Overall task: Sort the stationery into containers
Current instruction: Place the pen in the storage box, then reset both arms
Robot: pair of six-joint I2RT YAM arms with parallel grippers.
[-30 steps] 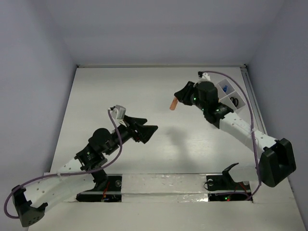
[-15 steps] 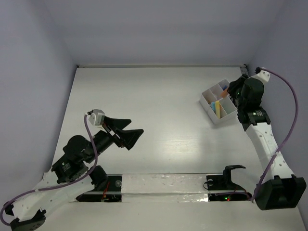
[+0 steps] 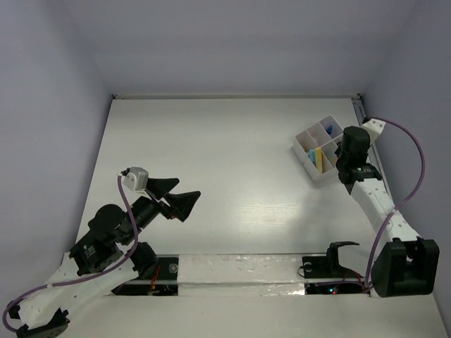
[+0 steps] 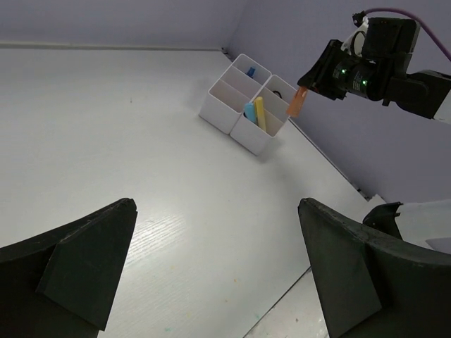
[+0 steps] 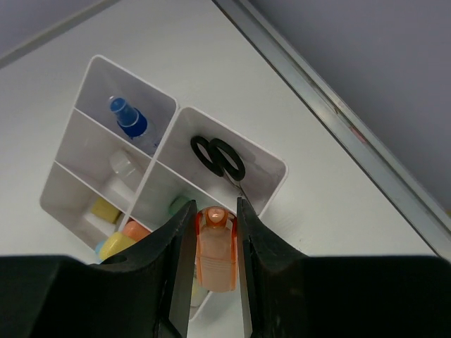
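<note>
R jaws clamp orange piece (image 5: pixel 215 259), hanging over tray (image 5: pixel 272 184); L jaws wide apart, empty.

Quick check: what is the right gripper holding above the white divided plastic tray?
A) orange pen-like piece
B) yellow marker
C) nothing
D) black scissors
A: the orange pen-like piece is pinched in the right gripper, above the white divided plastic tray.

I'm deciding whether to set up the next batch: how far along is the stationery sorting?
Nearly done, it seems. Done: the tray already holds a blue-capped bottle, scissors and a yellow piece. In hand: the right gripper holds an orange piece above the tray; the left gripper is open and empty. Left: dropping that piece in; no other loose items show on the table.
</note>
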